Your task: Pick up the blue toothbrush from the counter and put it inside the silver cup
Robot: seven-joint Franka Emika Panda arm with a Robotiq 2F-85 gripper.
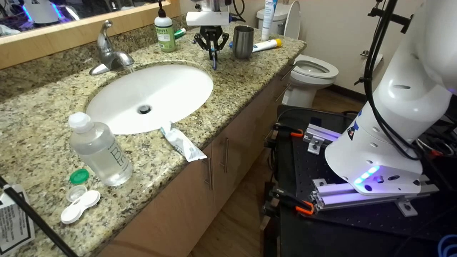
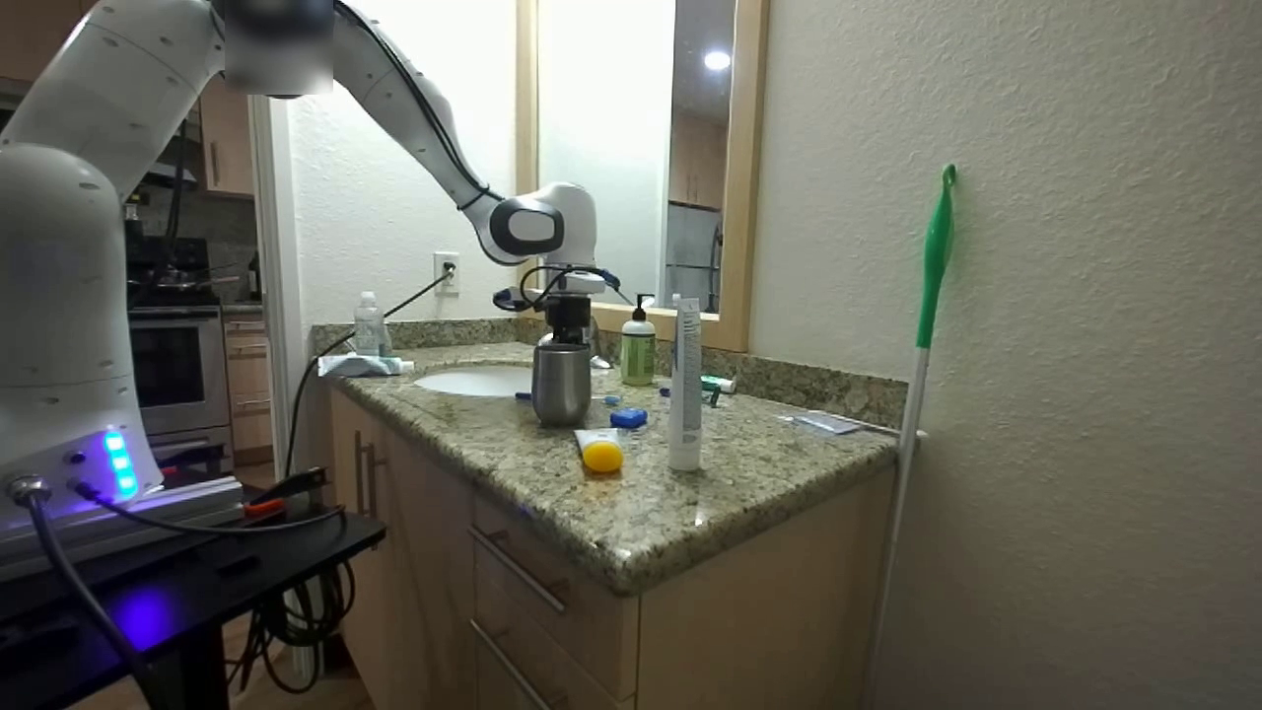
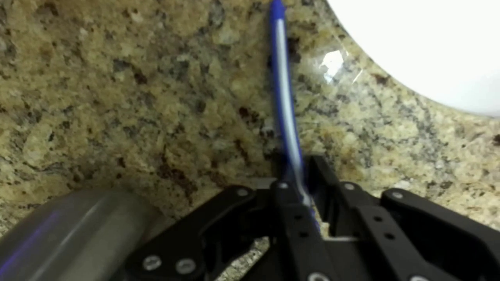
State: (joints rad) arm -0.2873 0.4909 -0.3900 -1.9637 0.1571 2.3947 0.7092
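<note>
blue toothbrush (image 3: 287,101): white-striped, pinched between fingers (image 3: 322,173); silver cup (image 1: 243,43): upright, nearby, on speckled counter (image 1: 232,91)

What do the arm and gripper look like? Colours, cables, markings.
The arm is glossy white with rounded links and black cables strapped along it. Low down it has a glowing blue light strip and a small dark label. The gripper is black, with slim linkage fingers and silvery screw heads.
</note>
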